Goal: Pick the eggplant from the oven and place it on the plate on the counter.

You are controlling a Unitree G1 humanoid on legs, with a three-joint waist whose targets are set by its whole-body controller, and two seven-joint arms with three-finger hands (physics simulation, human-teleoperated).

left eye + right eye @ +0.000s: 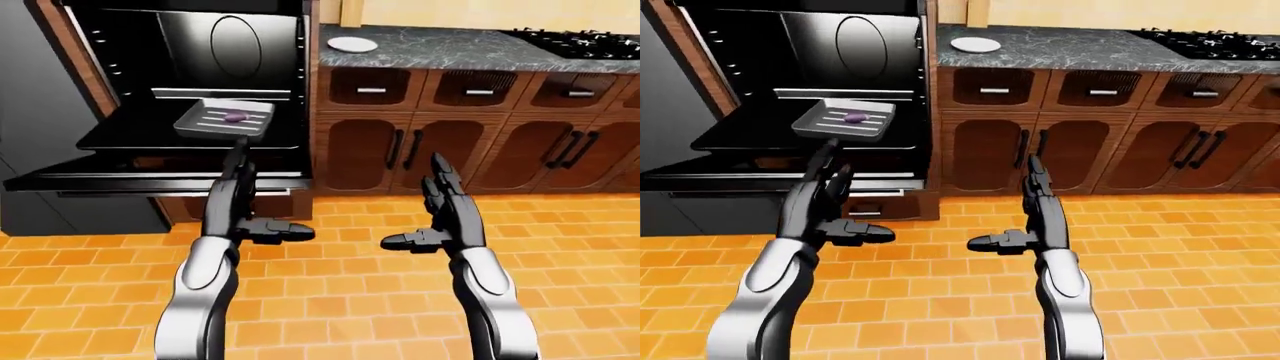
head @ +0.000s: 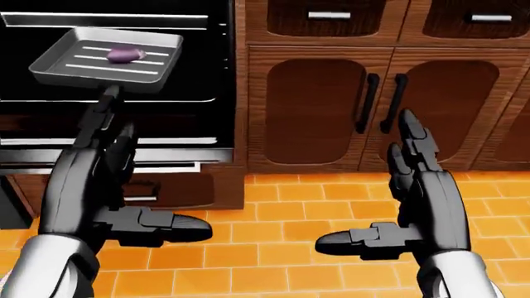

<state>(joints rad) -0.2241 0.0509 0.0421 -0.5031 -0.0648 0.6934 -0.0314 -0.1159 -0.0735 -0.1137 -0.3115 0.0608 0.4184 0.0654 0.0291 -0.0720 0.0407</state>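
Small purple eggplant point(image 2: 122, 54) is lying in a grey ridged metal baking tray point(image 2: 50, 65) inside the open black oven point(image 1: 120, 139) | round white plate point(image 1: 352, 44) is sitting on the dark marbled counter point(image 1: 440, 51) | left hand point(image 2: 104, 186) and right hand point(image 2: 414, 198) are hovering over the orange tiled floor point(image 1: 340, 300), fingers spread wide, holding nothing.

A small purple eggplant point(image 1: 854, 118) lies in a grey ridged metal tray point(image 1: 843, 121) inside the open black oven point(image 1: 820, 82) (door down); a white round plate point(image 1: 975, 45) sits on the dark speckled tabletop point(image 1: 1090, 49).
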